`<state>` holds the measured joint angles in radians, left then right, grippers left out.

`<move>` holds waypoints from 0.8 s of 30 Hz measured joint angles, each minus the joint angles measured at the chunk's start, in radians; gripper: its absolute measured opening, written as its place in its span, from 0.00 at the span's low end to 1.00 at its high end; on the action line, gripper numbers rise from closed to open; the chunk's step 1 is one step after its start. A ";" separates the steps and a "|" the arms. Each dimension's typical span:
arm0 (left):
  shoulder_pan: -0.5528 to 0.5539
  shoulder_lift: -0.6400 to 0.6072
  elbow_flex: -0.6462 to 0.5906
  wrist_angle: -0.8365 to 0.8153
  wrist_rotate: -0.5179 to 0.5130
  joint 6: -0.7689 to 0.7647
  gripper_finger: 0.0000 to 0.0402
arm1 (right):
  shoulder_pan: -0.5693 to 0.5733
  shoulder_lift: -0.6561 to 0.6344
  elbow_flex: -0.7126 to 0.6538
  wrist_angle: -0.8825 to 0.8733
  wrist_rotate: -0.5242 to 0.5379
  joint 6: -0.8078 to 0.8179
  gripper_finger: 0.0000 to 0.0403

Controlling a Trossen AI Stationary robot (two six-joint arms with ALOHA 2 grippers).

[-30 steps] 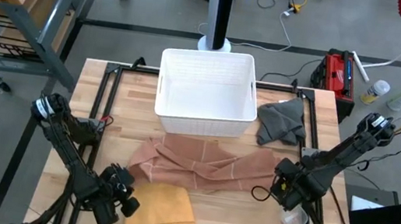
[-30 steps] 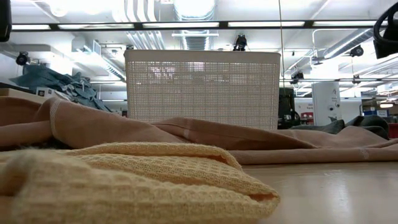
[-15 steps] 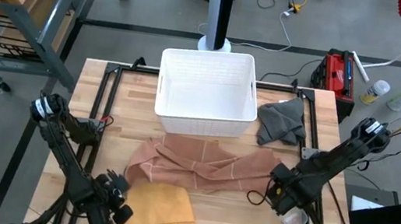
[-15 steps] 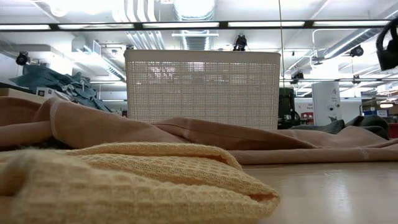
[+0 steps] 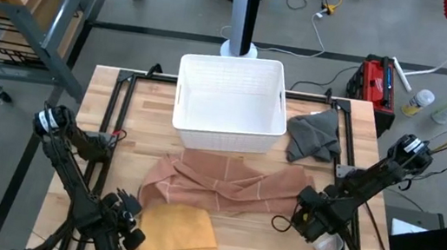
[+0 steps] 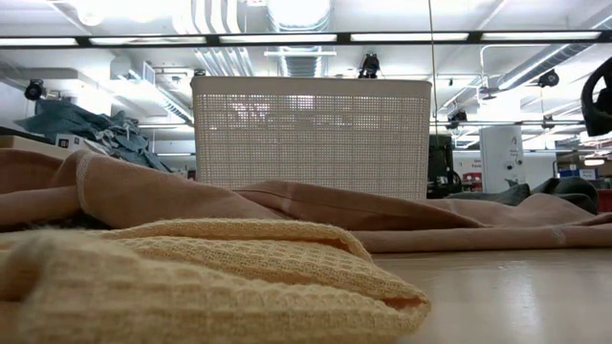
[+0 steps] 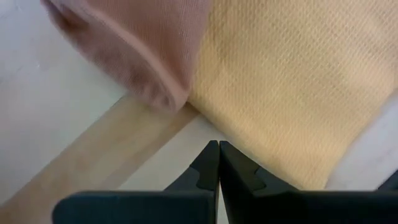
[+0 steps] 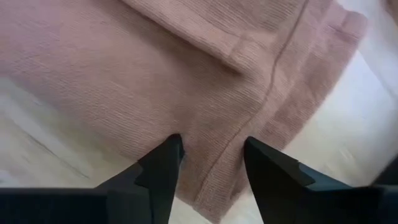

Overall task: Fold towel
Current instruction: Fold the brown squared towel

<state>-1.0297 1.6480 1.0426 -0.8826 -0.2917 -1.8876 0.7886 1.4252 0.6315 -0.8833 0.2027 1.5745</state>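
the right gripper, jaws spread, hovers over the pink towel's right edge mid-surface; the left gripper, jaws clenched and empty, waits beside the yellow towel. next, likely pinching that edge.

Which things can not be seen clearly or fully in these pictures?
- Inside of the white perforated plastic basket: low view shows only its wall.
- Crumpled grey cloth: in the low view, mostly hidden behind the pink knitted towel.
- Folded yellow waffle-weave towel: cut off by the left wrist view's edges.
- Left hand: absent from the low view.
- Right hand: open over the pink towel's edge; contact unclear.
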 joint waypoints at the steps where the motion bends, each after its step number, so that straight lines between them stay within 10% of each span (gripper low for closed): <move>1: 0.000 0.000 -0.004 -0.001 -0.020 0.000 0.01 | 0.001 -0.003 -0.001 0.007 0.009 0.001 0.40; 16: 0.009 0.002 -0.100 0.009 -0.239 -0.016 0.23 | -0.030 -0.012 -0.002 0.047 0.014 -0.178 0.02; 24: -0.012 -0.019 -0.009 -0.080 -0.351 0.023 0.02 | 0.024 -0.117 0.078 0.038 0.079 -0.227 0.00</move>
<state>-1.0415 1.6293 1.0338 -0.9631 -0.6427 -1.8643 0.8131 1.3083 0.7096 -0.8456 0.2814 1.3470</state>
